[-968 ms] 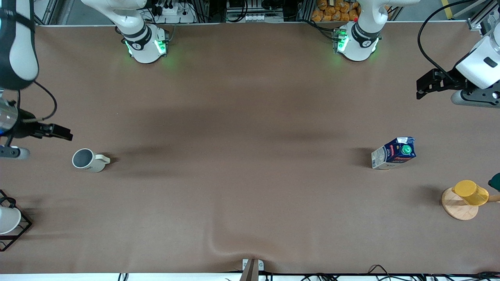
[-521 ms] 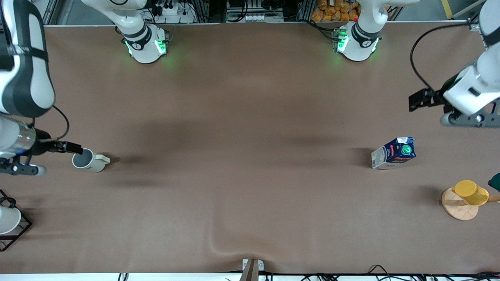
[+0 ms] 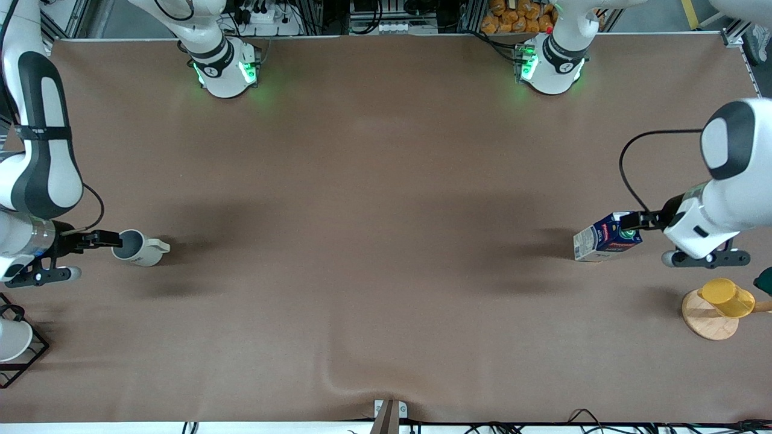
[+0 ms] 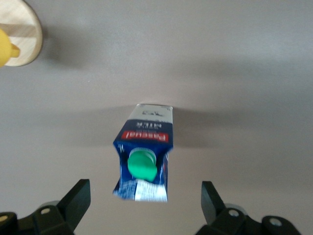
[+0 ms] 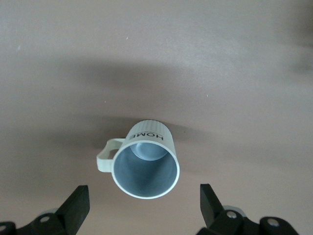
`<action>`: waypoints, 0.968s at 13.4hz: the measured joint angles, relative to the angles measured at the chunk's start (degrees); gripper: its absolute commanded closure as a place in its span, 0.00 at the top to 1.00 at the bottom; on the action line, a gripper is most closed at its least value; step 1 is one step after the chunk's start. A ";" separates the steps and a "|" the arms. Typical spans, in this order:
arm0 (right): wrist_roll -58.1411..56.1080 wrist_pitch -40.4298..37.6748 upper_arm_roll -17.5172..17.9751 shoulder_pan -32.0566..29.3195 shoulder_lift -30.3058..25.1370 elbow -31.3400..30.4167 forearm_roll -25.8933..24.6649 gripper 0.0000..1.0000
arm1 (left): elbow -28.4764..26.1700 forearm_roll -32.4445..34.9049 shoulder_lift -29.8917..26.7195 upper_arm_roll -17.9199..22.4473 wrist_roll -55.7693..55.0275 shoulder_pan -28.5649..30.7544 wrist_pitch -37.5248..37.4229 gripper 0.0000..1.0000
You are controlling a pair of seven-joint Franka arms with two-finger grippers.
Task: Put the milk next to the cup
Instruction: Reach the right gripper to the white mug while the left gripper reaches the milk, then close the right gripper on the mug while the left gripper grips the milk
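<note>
I see my left gripper (image 3: 633, 222) well above the table at the left arm's end of the worktop, jaws spread wide; my right gripper (image 3: 114, 239) also well above it at the other end, jaws equally wide.

the milk (image 4: 144, 159) is a printed paper carton with a slight sheen and a smooth green plastic cap (image 4: 143, 163), the cup (image 5: 145, 164) looks like glazed ceramic with fine ribs outside, and both stand on a matt brown table (image 3: 374, 241) cover, faintly rumpled.
</note>
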 measured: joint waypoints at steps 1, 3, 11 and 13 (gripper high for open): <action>-2.98 0.63 -0.01 -0.10 0.47 0.00 -0.83 1.00 | -0.16 0.00 1.34 0.01 -0.04 0.42 1.09 1.00; -7.96 3.09 -0.08 -0.52 2.08 0.00 -2.51 1.00 | -0.16 0.00 2.94 0.01 -0.06 0.98 2.01 1.00; -13.33 9.44 -0.04 -3.46 10.95 -0.34 -2.86 0.96 | -3.68 0.00 3.13 -0.02 -0.12 1.08 1.96 1.00; -13.32 10.27 0.12 -3.46 11.19 -0.74 -2.69 0.09 | -4.22 0.00 3.13 -0.05 -0.11 1.07 1.93 1.00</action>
